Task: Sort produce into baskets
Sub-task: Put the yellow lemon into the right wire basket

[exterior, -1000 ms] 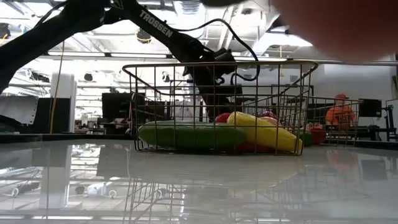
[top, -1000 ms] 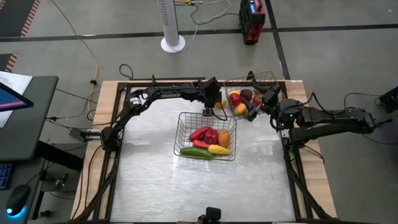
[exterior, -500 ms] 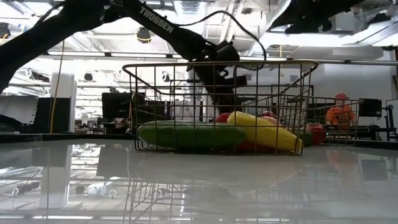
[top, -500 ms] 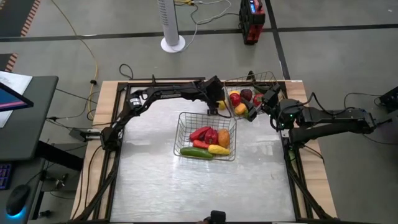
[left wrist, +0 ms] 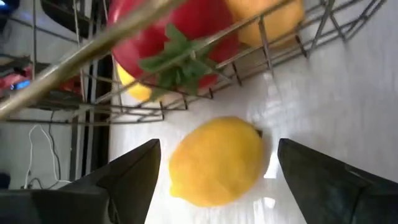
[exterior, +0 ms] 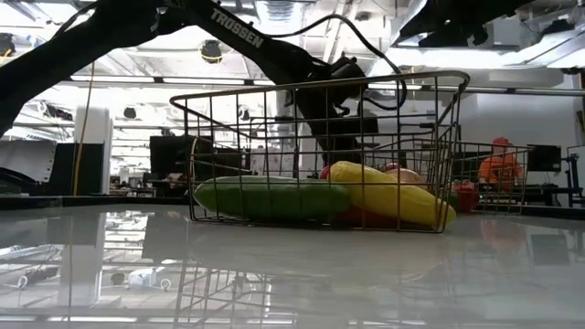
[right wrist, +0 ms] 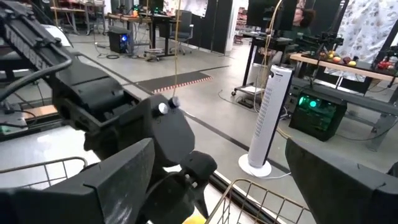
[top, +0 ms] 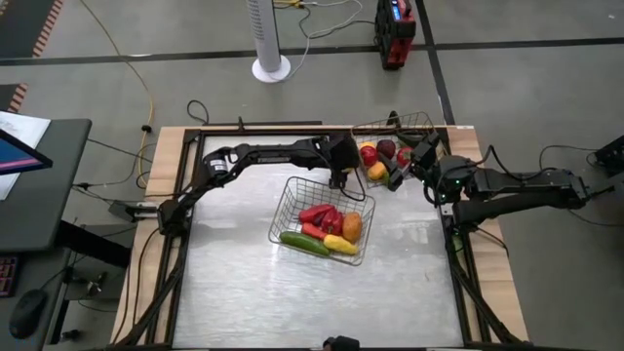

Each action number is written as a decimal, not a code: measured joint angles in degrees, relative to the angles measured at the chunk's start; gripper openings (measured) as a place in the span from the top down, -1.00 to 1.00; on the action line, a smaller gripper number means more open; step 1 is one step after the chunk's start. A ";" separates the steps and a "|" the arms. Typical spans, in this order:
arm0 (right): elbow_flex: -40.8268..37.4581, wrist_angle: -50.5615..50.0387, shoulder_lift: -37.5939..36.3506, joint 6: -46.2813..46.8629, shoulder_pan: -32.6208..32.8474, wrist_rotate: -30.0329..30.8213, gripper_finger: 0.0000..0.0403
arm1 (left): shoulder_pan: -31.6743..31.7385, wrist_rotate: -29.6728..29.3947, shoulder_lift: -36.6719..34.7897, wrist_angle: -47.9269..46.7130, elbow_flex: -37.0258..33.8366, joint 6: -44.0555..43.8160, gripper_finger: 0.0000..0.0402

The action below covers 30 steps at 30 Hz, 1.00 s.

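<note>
A yellow lemon lies on the white table just outside the far basket. That basket holds red, yellow and dark round produce. My left gripper is open and low over the lemon, one finger on each side with a gap to both. It sits between the two baskets. The near basket holds red peppers, an orange piece, a green cucumber and yellow corn. My right gripper hangs open at the far basket's near right side. My left gripper stands close over the near basket's far rim, and a rim wire crosses right before its camera. Whether the gripper touches the wire I cannot tell. Its fingers do not touch the lemon.
The table's wooden frame borders the white top. Bare table lies left of and in front of the near basket. On the floor beyond the far edge stand a white tower fan and a red box.
My left gripper has gone a little toward the table's right and near edges, between the baskets. The near basket has turned about on the table, its right side swinging toward the near edge, with its produce staying inside. My right arm has kept still.
</note>
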 joint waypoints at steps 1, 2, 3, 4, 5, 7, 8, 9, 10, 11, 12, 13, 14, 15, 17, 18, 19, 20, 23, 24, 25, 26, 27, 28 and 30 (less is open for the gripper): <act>0.00 -0.01 0.00 -0.02 -0.10 -0.02 -0.93 | 0.12 0.03 -0.01 -0.50 0.00 -0.03 -0.56; 0.00 0.02 0.00 -0.04 -0.15 -0.02 -0.93 | 0.26 0.00 -0.01 -1.11 0.00 -0.02 -0.56; 0.00 0.02 0.00 -0.04 -0.15 -0.01 -0.93 | 0.35 -0.06 -0.01 -1.53 0.00 0.03 -0.56; 0.00 0.01 0.00 -0.07 -0.17 -0.01 -0.93 | 0.37 -0.02 -0.01 -1.62 -0.02 0.01 -0.56; 0.00 0.02 0.00 -0.17 -0.17 0.00 -0.93 | 0.39 0.06 -0.01 -1.60 0.00 -0.01 -0.56; 0.00 0.11 0.00 -0.17 -0.17 0.00 -0.93 | 0.37 0.21 -0.01 -2.59 0.57 0.04 -0.56; 0.00 0.22 0.00 -0.17 -0.17 0.00 -0.93 | 0.35 0.47 -0.01 -3.45 0.87 0.03 -0.55; 0.00 0.28 0.00 -0.17 -0.17 0.00 -0.93 | 0.35 0.85 -0.01 -4.08 0.95 0.02 -0.54; 0.00 0.29 0.00 -0.17 -0.17 0.00 -0.93 | 0.36 1.27 -0.01 -4.33 0.96 0.02 -0.52; 0.00 0.39 0.00 -0.17 -0.17 0.00 -0.93 | 0.43 1.73 -0.01 -4.45 0.96 -0.04 -0.50; 0.00 0.63 0.00 -0.17 -0.17 0.00 -0.93 | 0.47 2.08 -0.01 -4.71 0.96 -0.32 -0.47; 0.00 0.84 0.00 -0.17 -0.17 -0.01 -0.93 | 0.53 2.24 -0.01 -4.83 0.96 -0.52 -0.44; 0.00 0.99 0.00 -0.17 -0.17 0.00 -0.93 | 0.58 2.20 -0.01 -4.74 0.96 -0.79 -0.41; 0.00 1.10 0.00 -0.17 -0.17 0.00 -0.93 | 0.64 2.10 -0.01 -4.66 0.96 -1.04 -0.39; 0.00 1.16 0.00 -0.15 -0.13 0.00 -0.93 | 0.70 1.49 -0.01 -4.40 0.96 -1.48 -0.35; 0.00 1.16 0.00 -0.15 -0.13 -0.01 -0.93 | 0.70 1.27 -0.01 -4.43 0.96 -1.54 -0.34; 0.00 1.16 0.00 -0.15 -0.13 -0.02 -0.93 | 0.72 0.92 -0.01 -4.42 0.96 -1.55 -0.34; 0.00 1.16 0.00 -0.15 -0.13 -0.02 -0.93 | 0.72 0.34 -0.01 -4.42 0.96 -1.53 -0.34; 0.00 1.16 0.00 -0.13 -0.13 0.00 -0.93 | 0.72 -0.28 -0.01 -4.55 0.96 -1.50 -0.34; -0.01 1.16 0.00 -0.13 -0.13 -0.01 -0.93 | 0.72 -0.28 -0.01 -4.55 0.96 -1.50 -0.34; 0.00 1.16 0.00 -0.11 -0.13 -0.02 -0.93 | 0.72 -0.29 -0.01 -4.53 0.96 -1.50 -0.34; 0.00 1.16 0.00 -0.11 -0.13 -0.02 -0.93 | 0.72 -0.31 -0.01 -4.53 0.96 -1.41 -0.33; 0.00 1.16 0.00 -0.06 -0.13 -0.02 -0.93 | 0.72 -0.33 -0.01 -4.51 0.96 -1.07 -0.33; 0.00 1.17 0.00 0.02 -0.13 -0.01 -0.93 | 0.72 -0.47 -0.01 -4.53 0.96 -0.98 -0.33; 0.00 1.39 0.00 0.02 -0.13 -0.01 -0.93 | 0.70 -1.11 0.01 -5.24 1.41 -0.69 -0.33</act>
